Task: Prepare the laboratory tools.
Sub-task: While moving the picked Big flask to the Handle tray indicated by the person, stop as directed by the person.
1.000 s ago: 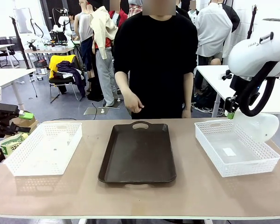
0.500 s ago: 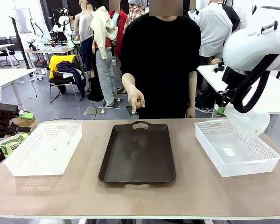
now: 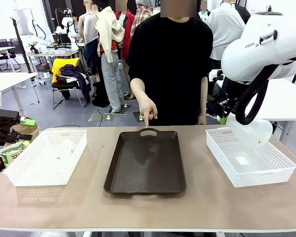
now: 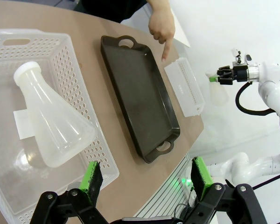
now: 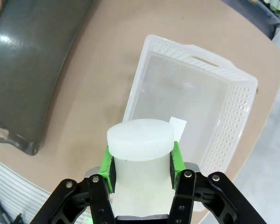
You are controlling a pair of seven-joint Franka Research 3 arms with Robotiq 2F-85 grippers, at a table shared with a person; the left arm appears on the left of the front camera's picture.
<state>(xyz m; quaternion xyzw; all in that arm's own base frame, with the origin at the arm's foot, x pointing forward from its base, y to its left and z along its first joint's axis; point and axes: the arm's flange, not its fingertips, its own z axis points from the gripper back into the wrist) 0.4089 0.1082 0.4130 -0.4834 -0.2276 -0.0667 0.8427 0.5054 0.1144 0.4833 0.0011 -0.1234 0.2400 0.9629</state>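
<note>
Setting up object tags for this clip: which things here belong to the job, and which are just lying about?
Job:
held flask, neck clamped in the right gripper
other flask, lying in the left basket

Lying about:
right basket
dark tray
person's pointing hand

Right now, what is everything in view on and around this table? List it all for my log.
lying flask: one, frosted white, on its side in the left basket.
held flask: one, frosted white, in the air above the right basket.
baskets: two, white mesh, one near each end of the table.
tray: one, dark brown, mid-table between the baskets.
person's hand: one, finger pointing down at the tray's far handle.
left gripper: fingers open, above the left basket's edge.
right gripper: fingers shut on the held flask's neck.
</note>
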